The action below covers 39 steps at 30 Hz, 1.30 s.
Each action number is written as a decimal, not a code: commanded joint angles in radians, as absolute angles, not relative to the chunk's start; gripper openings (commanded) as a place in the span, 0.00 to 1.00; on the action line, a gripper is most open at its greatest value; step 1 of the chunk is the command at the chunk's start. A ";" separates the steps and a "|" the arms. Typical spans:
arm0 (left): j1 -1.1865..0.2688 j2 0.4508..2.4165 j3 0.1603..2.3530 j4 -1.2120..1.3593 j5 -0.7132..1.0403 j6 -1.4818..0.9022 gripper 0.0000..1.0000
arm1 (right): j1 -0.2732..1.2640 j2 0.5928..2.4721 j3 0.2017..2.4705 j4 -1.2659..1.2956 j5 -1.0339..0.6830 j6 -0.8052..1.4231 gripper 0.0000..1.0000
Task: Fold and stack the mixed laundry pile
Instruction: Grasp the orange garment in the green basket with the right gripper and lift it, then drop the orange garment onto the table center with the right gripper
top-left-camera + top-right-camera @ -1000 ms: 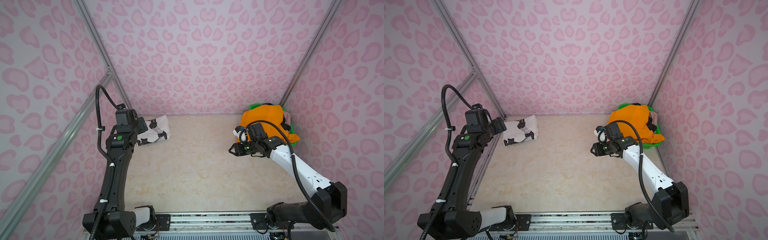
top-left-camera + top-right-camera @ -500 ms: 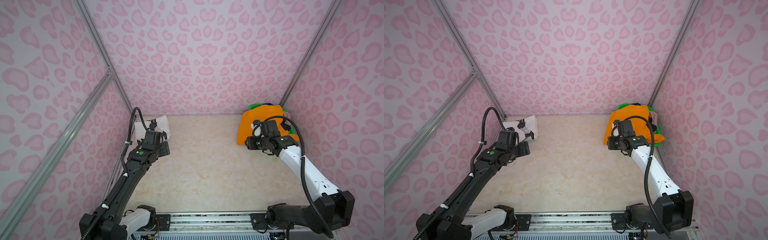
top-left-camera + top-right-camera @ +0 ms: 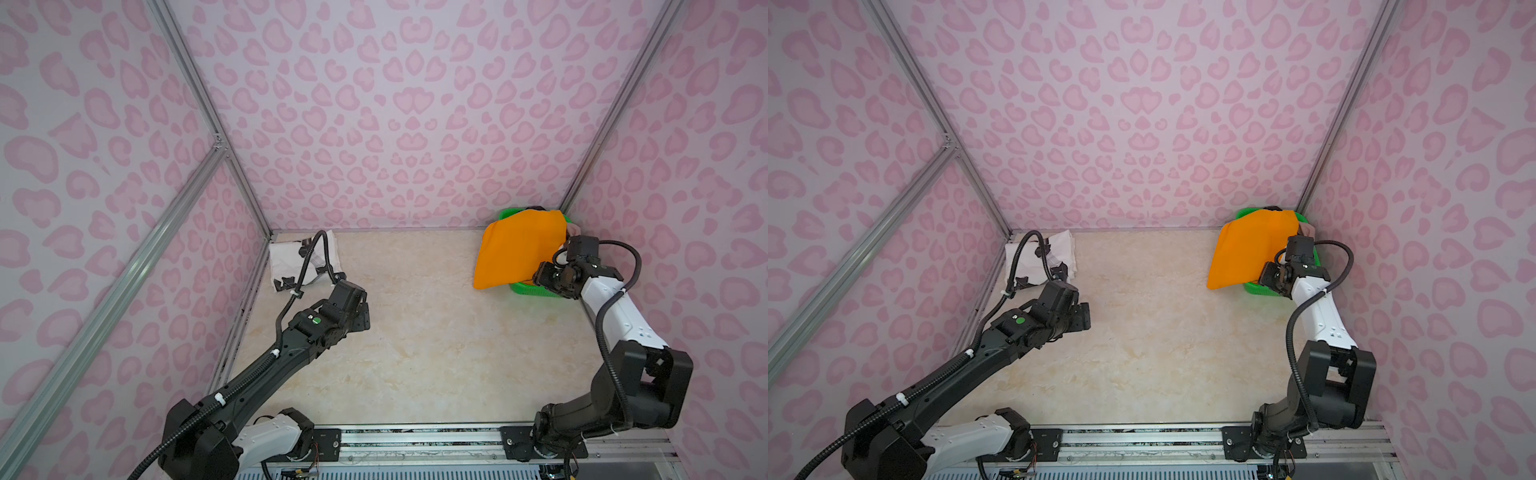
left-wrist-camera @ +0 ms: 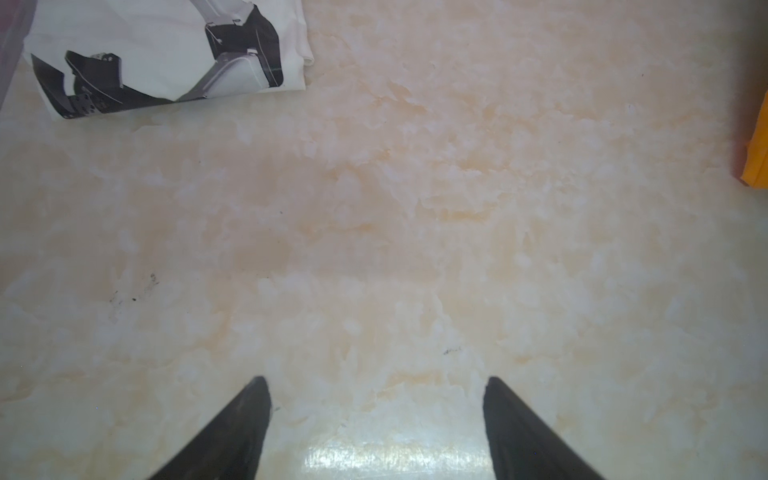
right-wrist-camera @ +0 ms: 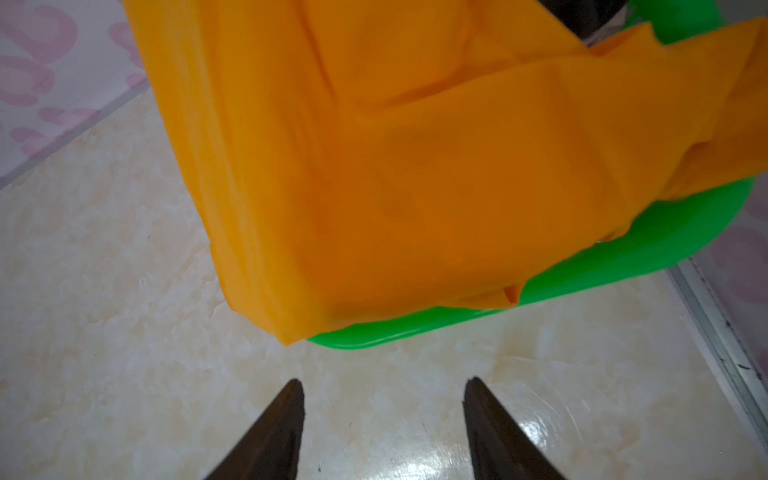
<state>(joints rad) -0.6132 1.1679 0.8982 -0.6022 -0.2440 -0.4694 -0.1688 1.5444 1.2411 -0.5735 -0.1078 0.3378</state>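
Left pincer (image 4: 376,399), wide apart and empty, hangs over bare bench (image 4: 395,216); its wrist view details the print on the folded white T-shirt (image 4: 166,45). Right pincer (image 5: 382,399), parted and empty, faces orange garment (image 5: 415,166) draped over the green basket (image 5: 623,257), cornered in both top views.

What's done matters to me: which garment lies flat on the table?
The white T-shirt with black print, in the far left corner; the orange garment hangs over the green basket.
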 commanded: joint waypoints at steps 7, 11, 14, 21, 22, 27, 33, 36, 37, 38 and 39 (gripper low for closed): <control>-0.684 1.193 0.859 -0.531 -0.294 -0.530 0.83 | -0.184 1.783 1.369 -0.409 -0.245 0.393 0.59; -0.685 1.190 0.863 -0.550 -0.337 -0.548 0.83 | -0.180 1.797 1.411 -0.382 -0.297 0.399 0.30; -0.684 1.189 0.865 -0.548 -0.359 -0.551 0.83 | -0.168 1.733 1.414 -0.386 -0.286 0.369 0.12; -0.684 1.267 0.914 -0.562 -0.421 -0.593 0.84 | -0.093 1.537 1.538 -0.553 -0.284 0.276 0.00; -0.683 1.287 0.931 -0.568 -0.426 -0.594 0.84 | -0.062 1.507 1.594 -0.586 -0.285 0.252 0.00; -0.682 1.333 1.006 -0.577 -0.433 -0.595 0.84 | 0.122 1.398 1.756 -0.718 -0.304 0.158 0.00; -0.655 1.324 1.089 -0.615 -0.416 -0.582 0.84 | 0.369 1.353 1.884 -0.808 -0.373 0.094 0.00; -0.644 1.291 1.107 -0.629 -0.361 -0.544 0.84 | 0.401 1.318 1.736 -0.707 -0.415 0.149 0.00; -0.644 1.278 1.110 -0.626 -0.318 -0.512 0.84 | 0.402 1.312 1.666 -0.673 -0.405 0.179 0.00; -0.643 1.265 1.110 -0.625 -0.269 -0.483 0.84 | 0.402 1.312 1.611 -0.656 -0.387 0.202 0.06; -0.644 1.256 1.108 -0.629 -0.238 -0.464 0.84 | 0.402 1.316 1.562 -0.651 -0.357 0.223 0.15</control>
